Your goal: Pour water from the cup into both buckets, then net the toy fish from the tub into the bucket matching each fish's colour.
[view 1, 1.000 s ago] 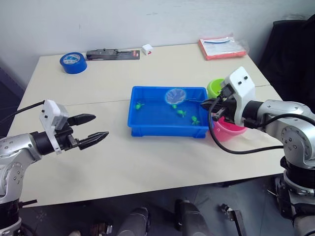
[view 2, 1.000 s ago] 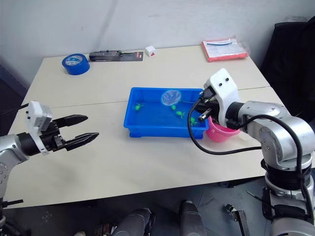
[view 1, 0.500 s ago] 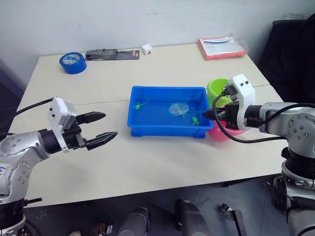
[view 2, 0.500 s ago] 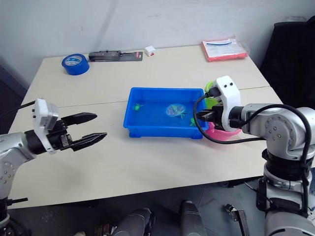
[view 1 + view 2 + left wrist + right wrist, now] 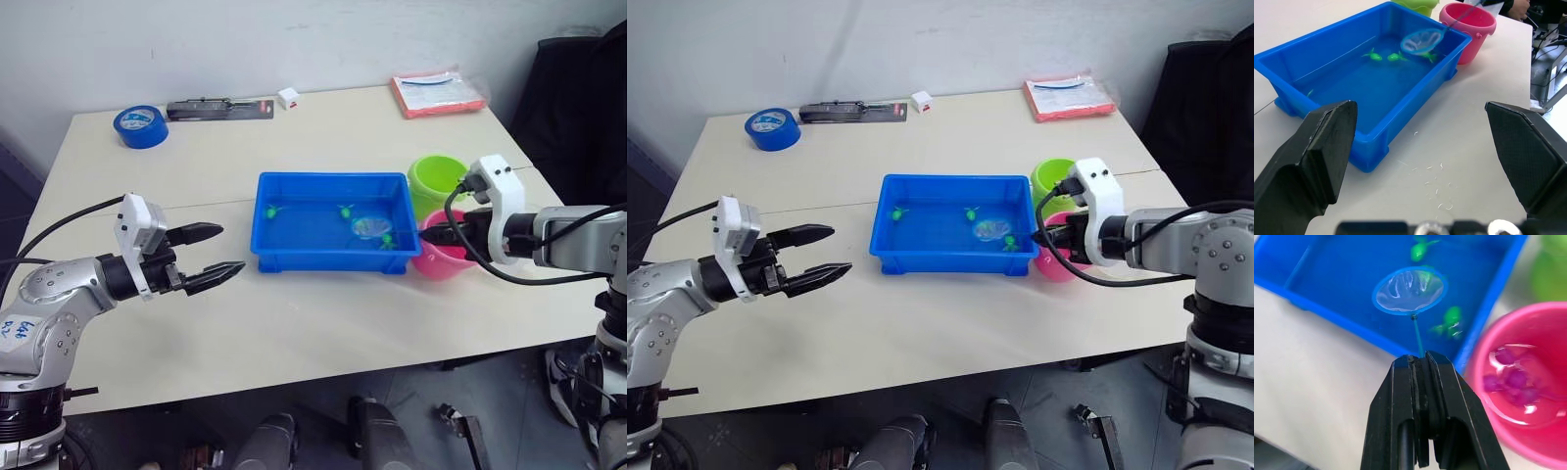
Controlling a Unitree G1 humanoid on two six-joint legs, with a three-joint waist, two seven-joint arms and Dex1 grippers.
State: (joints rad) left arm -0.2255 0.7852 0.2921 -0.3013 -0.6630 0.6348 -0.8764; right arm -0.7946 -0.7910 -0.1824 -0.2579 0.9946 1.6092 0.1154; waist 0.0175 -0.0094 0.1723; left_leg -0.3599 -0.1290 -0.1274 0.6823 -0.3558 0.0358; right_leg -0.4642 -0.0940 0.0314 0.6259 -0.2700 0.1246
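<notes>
The right gripper [image 5: 1420, 363] is clamped on the net [image 5: 1409, 290] handle, with the hoop out past its fingertips over the tub [image 5: 284, 257]. Green fish [image 5: 1451, 315] lie just beside the hoop; pink fish [image 5: 1518, 379] already sit in the pink bucket [image 5: 1484, 382] beside the fingers. The thin handle may twist in the pinch, so a scooped fish could slide off. The green bucket [image 5: 437, 181] stands close to the pink one, so a drop could land wrong. The left gripper [image 5: 210, 254] hangs wide open, empty, well short of the tub.

Silver-grey arms, white wrist blocks, black cables; each gripper two black pointed fingers.
</notes>
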